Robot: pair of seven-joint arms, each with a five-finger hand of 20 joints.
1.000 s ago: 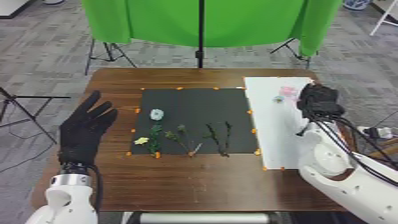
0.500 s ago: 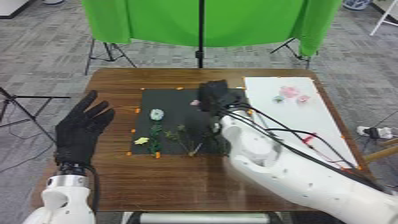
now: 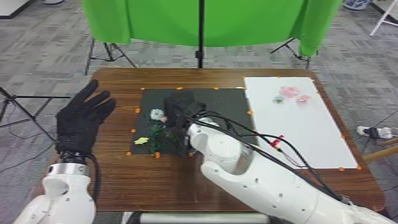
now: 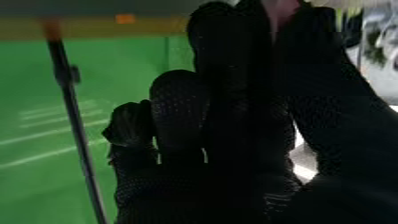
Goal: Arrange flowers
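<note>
a: what's nearest?
b: the brown wooden table (image 3: 133, 185), with both arms coming in over its near edge. past that is the black mat (image 3: 229, 102); on its near left part lies the yellow flower (image 3: 141, 141), just beside the leafy green stem (image 3: 157, 134).
a: and the hands?
b: the left hand (image 3: 78, 122) is held up left of the mat, fingers straight and somewhat spread, pointing away, its thumb side toward the mat.
a: the right one?
b: the right hand (image 3: 179, 110) is over the left half of the mat, its arm slanting across from the near right. in the right wrist view its fingers are close together, and something pink is pinched narrowly between them and the thumb.
a: that'd be the pink flower (image 3: 163, 119)?
b: looks so. in the head view it's at the hand's left side, near the white flower (image 3: 157, 114) on the mat.
a: and farther off?
b: the white sheet (image 3: 322, 145), on the right of the table. toward its far end are two pale pink flowers (image 3: 289, 91), near each other, and a small bluish flower (image 3: 278, 99) just beside them.
a: behind all that?
b: the green cloth (image 3: 155, 27), hanging beyond the table.
</note>
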